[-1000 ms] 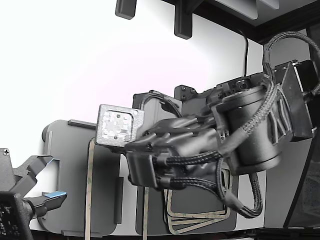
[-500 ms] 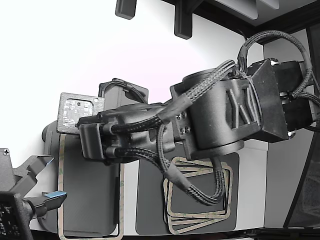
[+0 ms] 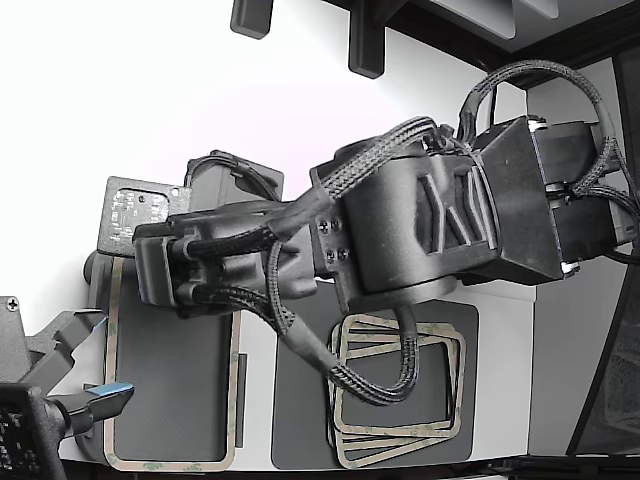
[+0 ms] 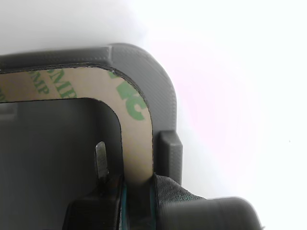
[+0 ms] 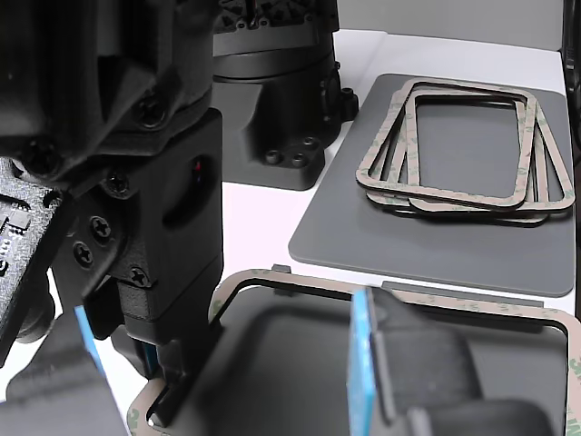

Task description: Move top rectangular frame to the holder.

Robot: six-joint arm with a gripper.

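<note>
White table (image 3: 258,390) carries the holder (image 3: 95,268), where the gripper (image 4: 136,189), pinched on the top rectangular frame (image 3: 171,464), seats it along the holder's edges; next probably release and lift away.

"Did you see any words?"

"Only on the frame (image 4: 136,139). It had green letters printed on its tan face. I could read 'MP' twice, near the corner. The rest was cut off or too big and blurry to tell."

"Any numbers or names on anything else?"

"No, I could not read any."
</note>
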